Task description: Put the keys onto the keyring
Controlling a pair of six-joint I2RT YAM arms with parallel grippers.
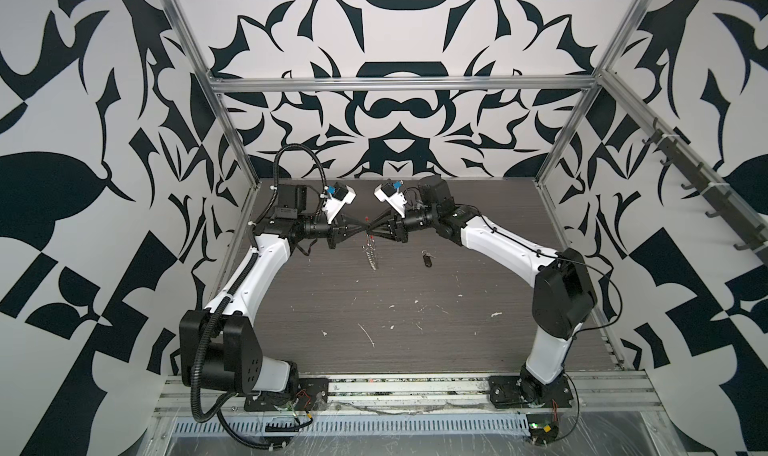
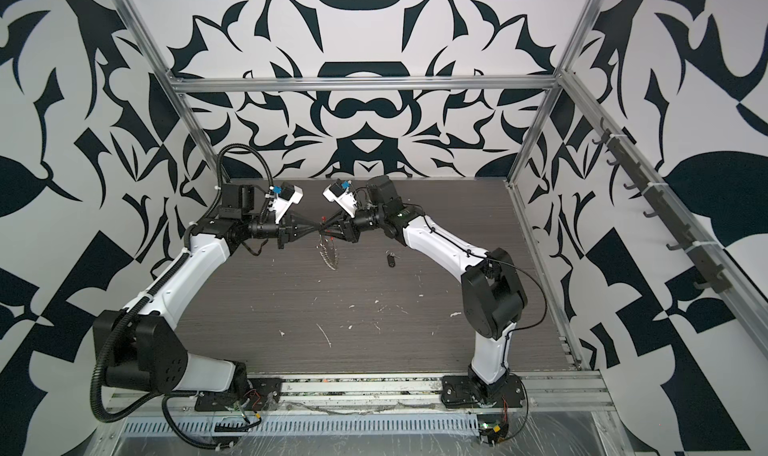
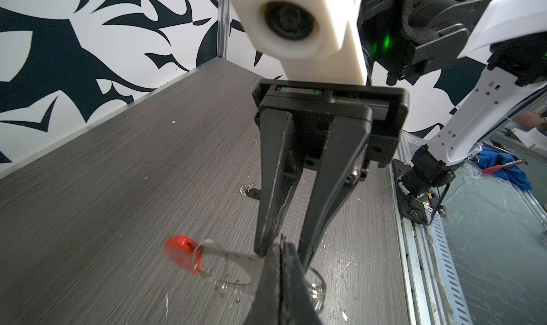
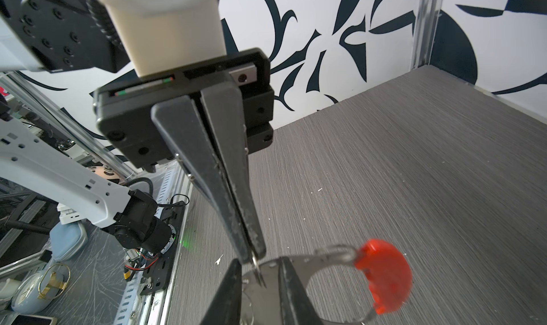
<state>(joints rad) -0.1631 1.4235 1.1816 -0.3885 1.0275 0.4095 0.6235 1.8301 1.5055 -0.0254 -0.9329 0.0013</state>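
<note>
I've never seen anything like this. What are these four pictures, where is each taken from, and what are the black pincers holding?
These are two white-and-black robot arms mounted at the near edge of a grey table. Each ends in a gripper, a two-fingered pincer. Two pictures look down on the whole scene from overhead and are nearly identical; the other two come from a small camera on each arm's wrist, looking along its fingers. The arms meet above the table. The left gripper is shut, pinching a small silver ring of the keyring, a silvery loop with a red plastic piece. The right gripper has its fingers on either side of the loop's silvery part but is not clamping it yet. A small black key lies on the table, not yet on the ring.
</note>
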